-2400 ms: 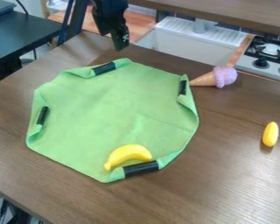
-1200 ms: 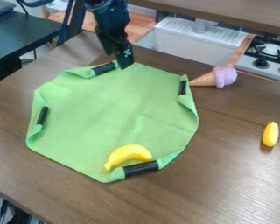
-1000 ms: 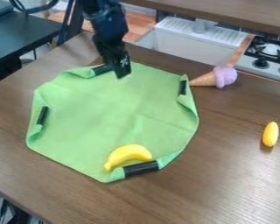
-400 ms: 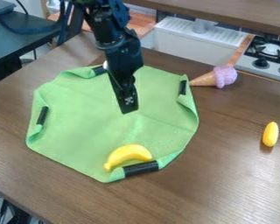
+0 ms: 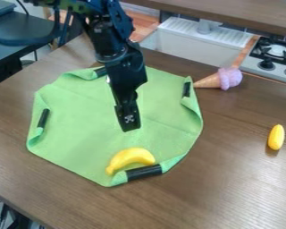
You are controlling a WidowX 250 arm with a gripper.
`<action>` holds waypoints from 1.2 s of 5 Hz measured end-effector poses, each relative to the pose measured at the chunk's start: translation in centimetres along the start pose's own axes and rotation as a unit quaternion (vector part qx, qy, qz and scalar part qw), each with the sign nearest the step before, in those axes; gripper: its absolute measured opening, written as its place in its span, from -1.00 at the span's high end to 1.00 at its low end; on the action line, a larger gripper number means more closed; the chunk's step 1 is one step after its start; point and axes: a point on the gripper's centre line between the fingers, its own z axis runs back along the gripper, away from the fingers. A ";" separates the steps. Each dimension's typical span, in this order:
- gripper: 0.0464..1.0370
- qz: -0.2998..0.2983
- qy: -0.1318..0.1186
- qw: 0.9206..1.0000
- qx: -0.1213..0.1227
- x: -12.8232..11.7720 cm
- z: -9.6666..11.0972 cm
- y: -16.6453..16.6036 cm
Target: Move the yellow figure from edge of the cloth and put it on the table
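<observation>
Yellow figures: two; one toy banana (image 5: 132, 159), one small yellow oblong (image 5: 276, 137)
Banana: on the green cloth (image 5: 80, 120), lower centre of the frame, lying just beside the bottom black band
Oblong: on the bare table (image 5: 229, 192), right side of the frame, well apart from the cloth
Cloth: one, spread across the left and centre, its rim folded up in places
Black bands (image 5: 144, 172): four, at the cloth's top, right, left and bottom edges
Ice cream cone: one (image 5: 220, 79), purple scoop to the right, tip at the cloth's right edge, upper right
Tool: one (image 5: 129, 127), pointing down at the centre, in front of the cloth and above the banana in the frame; how far open, cannot tell; nothing seen in its hold
Behind: one white sink (image 5: 196, 41), one stove (image 5: 275, 53) with two knobs (image 5: 266, 65) in view, upper right
</observation>
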 end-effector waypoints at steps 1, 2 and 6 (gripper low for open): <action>-0.93 -0.007 0.003 1.000 -0.022 -0.1 0.0 -0.7; -0.93 -0.019 0.010 0.999 -0.038 -0.3 -0.2 -1.5; -0.93 -0.048 0.024 0.998 -0.043 -0.5 -1.0 -3.8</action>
